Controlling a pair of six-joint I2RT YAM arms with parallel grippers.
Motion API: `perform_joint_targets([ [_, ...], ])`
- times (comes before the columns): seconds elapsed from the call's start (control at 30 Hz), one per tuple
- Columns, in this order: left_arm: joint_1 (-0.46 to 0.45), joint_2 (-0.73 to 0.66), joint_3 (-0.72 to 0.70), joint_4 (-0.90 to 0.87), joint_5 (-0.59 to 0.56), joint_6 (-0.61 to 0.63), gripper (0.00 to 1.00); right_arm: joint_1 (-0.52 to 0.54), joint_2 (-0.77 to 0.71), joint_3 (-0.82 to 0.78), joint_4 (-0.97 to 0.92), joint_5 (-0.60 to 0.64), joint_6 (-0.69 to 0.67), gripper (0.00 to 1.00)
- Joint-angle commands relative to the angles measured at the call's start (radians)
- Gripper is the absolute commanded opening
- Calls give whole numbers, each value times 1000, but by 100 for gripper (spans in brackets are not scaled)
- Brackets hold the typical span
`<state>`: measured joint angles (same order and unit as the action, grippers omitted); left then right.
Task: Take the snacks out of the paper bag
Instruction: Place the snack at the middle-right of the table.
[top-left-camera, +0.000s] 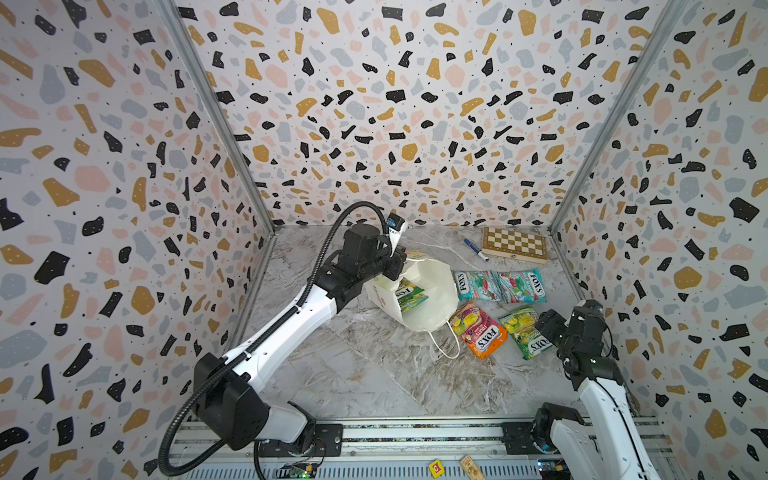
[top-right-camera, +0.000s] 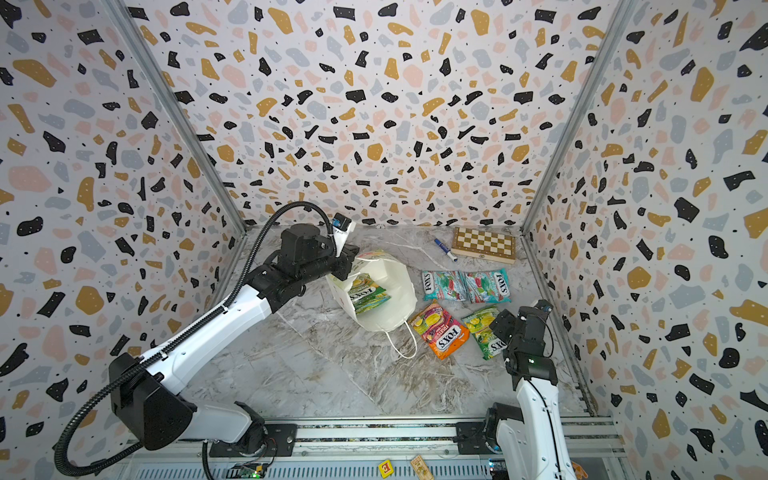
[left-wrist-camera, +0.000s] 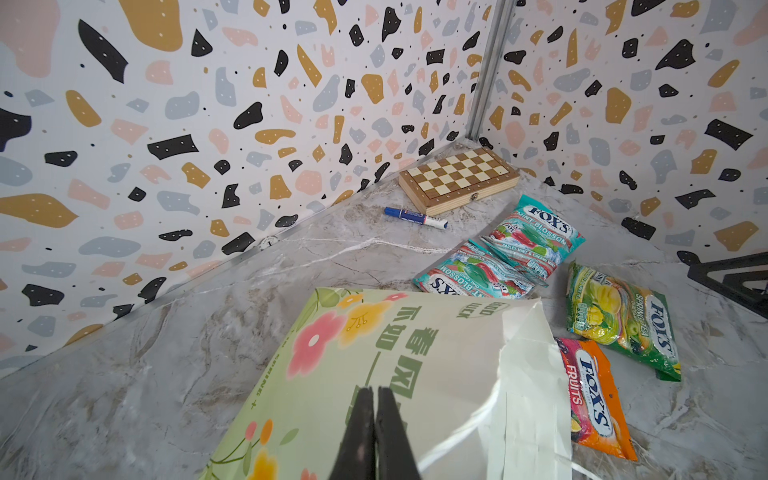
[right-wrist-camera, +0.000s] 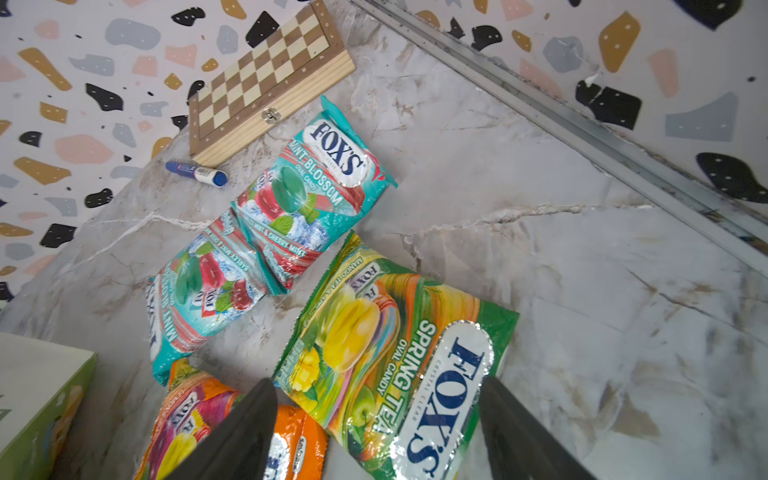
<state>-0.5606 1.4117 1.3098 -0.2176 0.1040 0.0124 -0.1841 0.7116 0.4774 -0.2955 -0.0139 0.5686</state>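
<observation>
Left gripper (top-left-camera: 395, 266), L arm reaching in from the left: we find its fingers (left-wrist-camera: 365, 415) pressed together and pinching the upper rim of the paper bag (top-left-camera: 434, 291). The left wrist view shows the bag's flower-printed face just beyond the tips. We note the bag tilted on the marble table (top-left-camera: 353, 374), its mouth open toward the cameras in both top views, w/ one cord handle (top-left-camera: 446, 347) lying on the tabletop. One green-yellow pouch (top-left-camera: 410, 296) is not yet out and rests against the bag's inner wall. To the right, 4 snacks lie flat on the table. An orange-red pouch (top-left-camera: 478, 330) is just beside the bag mouth. Behind it a teal-red pouch (top-left-camera: 478, 286) and a second teal pouch (top-left-camera: 521, 286) lie end to end, ends overlapping. Further back, near the rear R corner, we log a blue marker (top-left-camera: 476, 249) just beside a chessboard (top-left-camera: 515, 244). A Spring Tea pouch (top-left-camera: 523, 328) lies right of the orange-red one, edges close. Right gripper (right-wrist-camera: 374, 382): fingers spread wide, nothing held, poised over the logo end of the Spring Tea pouch. The tips do not touch it.
</observation>
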Motion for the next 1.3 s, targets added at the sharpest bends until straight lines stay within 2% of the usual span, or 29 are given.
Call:
perform_joint_targets([
  [0.0, -2, -15, 28, 33, -5, 9, 0, 0, -3, -2, 86, -153, -15, 78],
  [0.2, -2, -19, 27, 39, 21, 8, 0, 58, 24, 11, 208, -388, -41, 77],
  [0.3, -2, -23, 26, 45, 39, 8, 0, 141, 56, 36, 287, -496, -47, 77],
  [0.37, -2, -25, 22, 49, 48, 7, 0, 214, 84, 55, 331, -527, -39, 77],
  [0.53, -2, -35, 17, 55, 62, 9, 0, 426, 165, 113, 406, -512, -35, 76],
  [0.77, -2, -44, 13, 64, 62, 10, 0, 688, 306, 182, 477, -413, -19, 73],
  [1.03, -2, -45, 13, 64, 54, 10, 0, 856, 493, 257, 526, -377, -46, 70],
  [1.27, -2, -49, 12, 63, 47, 11, 0, 928, 652, 339, 524, -315, -46, 67],
])
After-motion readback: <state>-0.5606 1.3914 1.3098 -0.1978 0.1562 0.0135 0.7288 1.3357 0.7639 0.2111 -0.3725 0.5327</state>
